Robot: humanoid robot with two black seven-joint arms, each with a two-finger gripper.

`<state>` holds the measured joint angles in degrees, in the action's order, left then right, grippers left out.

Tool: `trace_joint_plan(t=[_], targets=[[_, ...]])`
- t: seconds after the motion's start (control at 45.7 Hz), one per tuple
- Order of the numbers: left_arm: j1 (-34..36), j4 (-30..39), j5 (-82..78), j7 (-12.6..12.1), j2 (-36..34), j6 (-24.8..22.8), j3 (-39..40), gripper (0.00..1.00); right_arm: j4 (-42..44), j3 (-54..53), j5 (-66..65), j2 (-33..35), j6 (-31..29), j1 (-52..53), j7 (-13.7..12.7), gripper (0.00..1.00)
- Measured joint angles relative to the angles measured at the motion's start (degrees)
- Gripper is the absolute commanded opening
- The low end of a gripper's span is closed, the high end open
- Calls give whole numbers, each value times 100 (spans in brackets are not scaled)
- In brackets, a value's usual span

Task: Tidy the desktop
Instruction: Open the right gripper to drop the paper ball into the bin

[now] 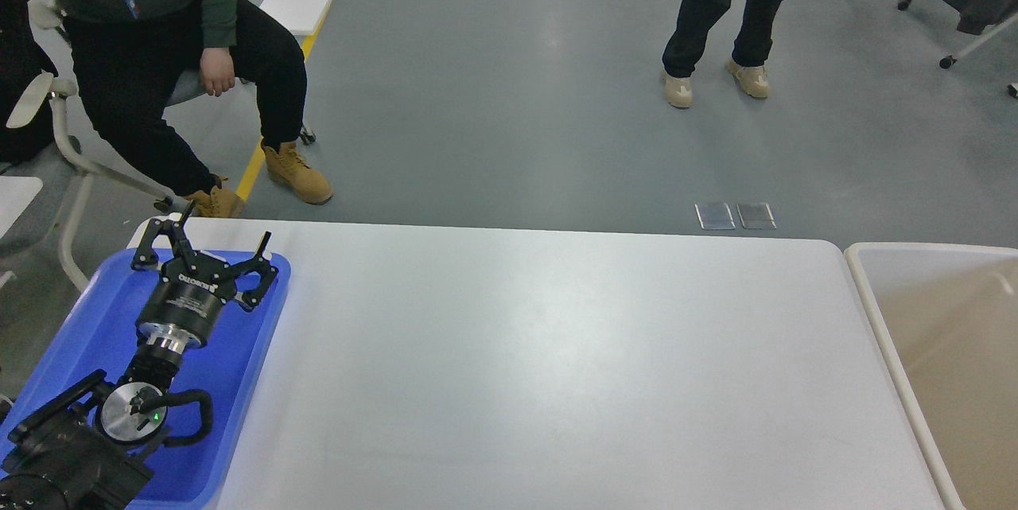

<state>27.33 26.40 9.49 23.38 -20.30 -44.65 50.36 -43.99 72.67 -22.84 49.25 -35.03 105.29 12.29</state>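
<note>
The desktop (pixel 541 367) is a large white tabletop with rounded corners that fills the middle of the head view, with nothing lying on its bare surface. My left gripper (pixel 208 243) is open and empty, its fingers spread, above the far end of the blue tray (pixel 87 327) at the table's left edge. My right arm and gripper are out of view.
A beige bin with a cream rim (pixel 863 287) stands at the table's right edge. A seated person (pixel 159 56) is beyond the far left corner. A standing person (pixel 732 25) is on the floor behind the table.
</note>
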Motion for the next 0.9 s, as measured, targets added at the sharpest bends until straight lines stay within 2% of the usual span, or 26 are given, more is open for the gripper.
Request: trace_joint_plan(t=[0.394, 0.547, 0.898], targets=[[1, 0, 0, 0, 0, 0, 0, 99, 1580, -1230, 603, 251, 1092, -2396, -61, 0], [1, -1, 0, 0, -1, 0, 1, 99, 2128, -1899, 722, 6, 1713, -3509, -136, 0], [1, -1, 0, 8, 0, 0, 1, 99, 2800, -3021, 797, -864, 2873, -5215, -391, 1]])
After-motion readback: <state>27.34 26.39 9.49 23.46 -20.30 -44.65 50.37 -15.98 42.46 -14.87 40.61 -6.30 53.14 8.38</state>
